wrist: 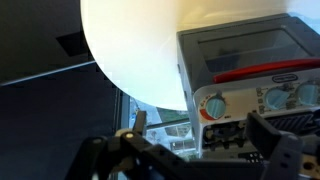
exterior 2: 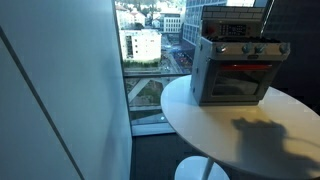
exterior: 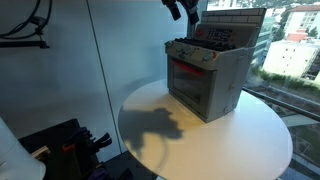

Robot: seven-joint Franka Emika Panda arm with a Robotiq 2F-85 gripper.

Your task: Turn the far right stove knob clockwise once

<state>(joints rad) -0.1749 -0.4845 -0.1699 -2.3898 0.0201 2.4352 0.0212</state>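
One round white table (exterior: 250,140), smooth and matte, carries one boxy grey plastic toy stove (exterior: 205,75) set toward its far edge. The stove has a dark front window (exterior 2: 240,80), a red door handle and a row of round knobs (wrist: 272,98). The gripper (exterior: 183,12) hangs above the stove, fingers spread, grasping nothing and touching nothing.

a round white table (exterior: 262,140) stands right of the middle in both exterior views, and a dark shadow (exterior: 150,125) lies on its top near the edge. under the table, a white round foot (exterior 2: 200,170) stands on the dark floor. beside the table is a pale wall panel (exterior 2: 50,95). behind the table, through the window, city buildings (exterior 2: 145,45) are seen below. low beside the table, some black equipment (exterior: 62,150) stands, too dark to tell more.
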